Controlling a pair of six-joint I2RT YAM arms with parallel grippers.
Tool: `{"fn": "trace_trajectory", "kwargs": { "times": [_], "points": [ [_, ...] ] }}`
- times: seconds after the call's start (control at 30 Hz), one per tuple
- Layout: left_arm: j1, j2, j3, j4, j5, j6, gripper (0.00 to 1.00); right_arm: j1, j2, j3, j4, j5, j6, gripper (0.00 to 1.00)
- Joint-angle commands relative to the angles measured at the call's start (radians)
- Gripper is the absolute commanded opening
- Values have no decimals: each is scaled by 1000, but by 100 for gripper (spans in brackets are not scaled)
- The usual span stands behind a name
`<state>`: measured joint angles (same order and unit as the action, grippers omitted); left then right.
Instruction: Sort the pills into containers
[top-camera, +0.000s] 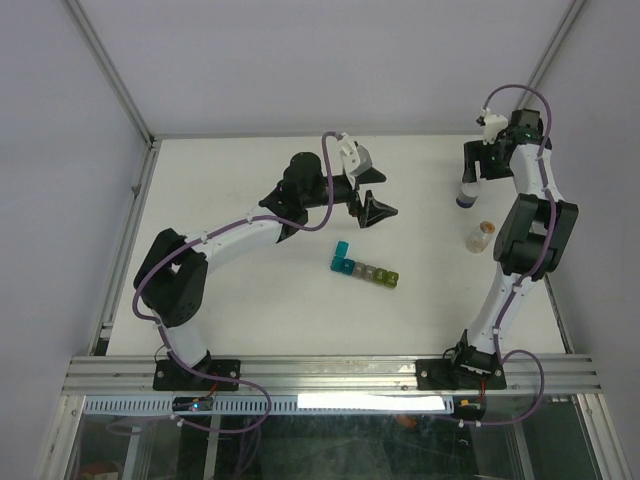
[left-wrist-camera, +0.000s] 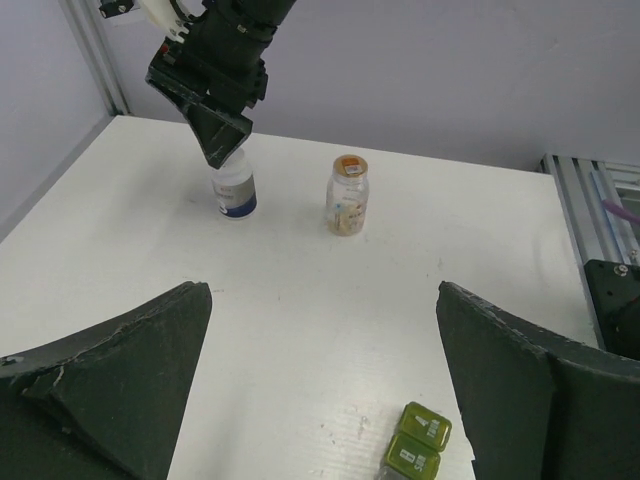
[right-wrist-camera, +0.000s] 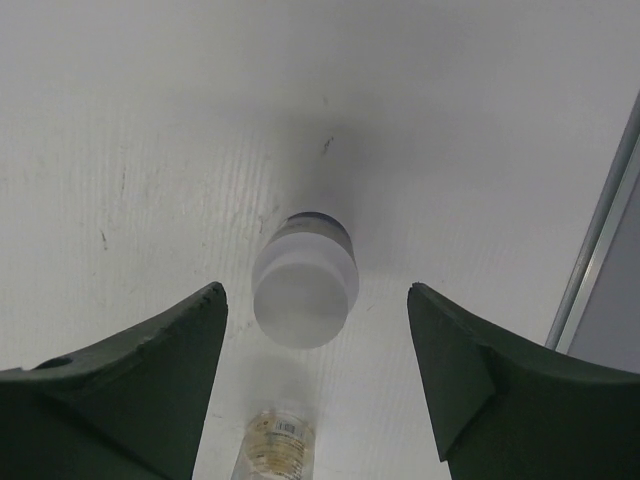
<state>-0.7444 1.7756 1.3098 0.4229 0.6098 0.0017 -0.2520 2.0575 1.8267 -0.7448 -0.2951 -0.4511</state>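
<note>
**Both grippers open; containers sit mid-table, two bottles far right**

The containers (top-camera: 366, 269) lie near the middle of the white table (top-camera: 250, 300), a short strip of six joined compartments running from teal on the left to yellow-green on the right. The lid at the teal end appears flipped up toward the far side. In the left wrist view only the two green compartments show, at the near edge of the frame.

The left gripper (top-camera: 368, 209) hangs just far of the strip with its fingers spread wide and nothing between them. The right gripper (top-camera: 471, 172) is at the far right, jaws also wide apart, directly over a white bottle (top-camera: 466, 196). Neither finger touches the bottle's cap.

There are two bottles. The white bottle stands upright with a dark band at its base. A clear bottle (top-camera: 483, 237) with an orange cap and pale contents stands just near of it. The two are close together but apart.

Between the strip and the bottles the table is bare. Bare surface also lies left of and near the strip, under the left arm's reach. Walls (top-camera: 60, 150) bound the table on the left, far and right. A metal rail (top-camera: 330, 373) carrying both arm bases runs along the near edge. The bottles stand close to the right edge.
</note>
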Motion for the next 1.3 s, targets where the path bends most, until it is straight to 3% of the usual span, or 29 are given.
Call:
{"fn": "trace_trajectory", "kwargs": {
  "times": [0.0, 0.17, 0.43, 0.73, 0.93, 1.03, 1.27],
  "points": [
    [6, -63, 11, -25, 30, 91, 99, 13, 8, 41, -3, 70, 35, 75],
    [6, -52, 22, -47, 14, 113, 99, 24, 32, 42, -3, 88, 35, 70],
    [6, -32, 44, -73, 25, 116, 99, 31, 51, 52, -15, 94, 34, 52],
    [6, -2, 58, -70, 54, 122, 99, 50, -16, 27, -24, 83, 13, 13],
    [7, 34, 47, -15, 62, 138, 99, 79, -186, -108, -20, -131, 25, 0],
    [18, 45, 52, 4, 32, 101, 99, 93, -291, -215, -2, -280, 54, 0],
    [40, 41, 66, -28, 110, 94, 99, 114, -505, -459, 106, -596, 151, 0]
  ]
}}
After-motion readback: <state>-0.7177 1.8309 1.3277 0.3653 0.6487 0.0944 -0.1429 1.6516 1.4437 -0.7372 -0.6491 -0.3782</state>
